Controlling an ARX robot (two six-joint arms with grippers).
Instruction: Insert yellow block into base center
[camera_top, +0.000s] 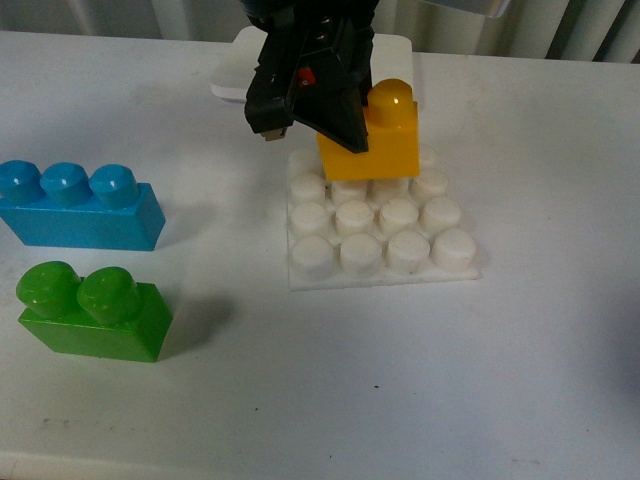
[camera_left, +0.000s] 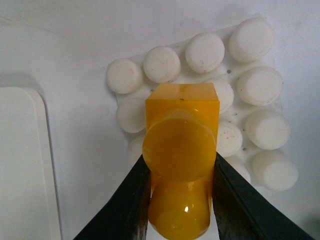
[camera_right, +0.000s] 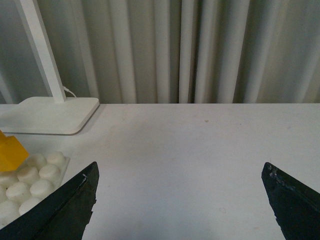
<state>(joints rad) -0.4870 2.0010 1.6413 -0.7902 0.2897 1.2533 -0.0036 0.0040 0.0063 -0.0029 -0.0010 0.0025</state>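
My left gripper (camera_top: 340, 130) is shut on the yellow block (camera_top: 388, 140), holding it upright over the back-middle studs of the white base (camera_top: 390, 277). In the left wrist view the black fingers (camera_left: 132, 200) pinch the yellow block (camera_left: 181, 145) at its sides, with the base (camera_left: 260, 85) beneath it. Whether the block touches the studs I cannot tell. My right gripper (camera_right: 180, 170) stands open over bare table to the right of the base (camera_right: 30, 177). It holds nothing, and a corner of the yellow block (camera_right: 10, 150) shows at the edge of its view.
A blue three-stud brick (camera_top: 75, 205) and a green two-stud brick (camera_top: 90, 310) lie left of the base. A white lamp foot (camera_top: 235, 70) with a pole (camera_right: 40, 50) stands just behind the base. Curtains hang behind the table.
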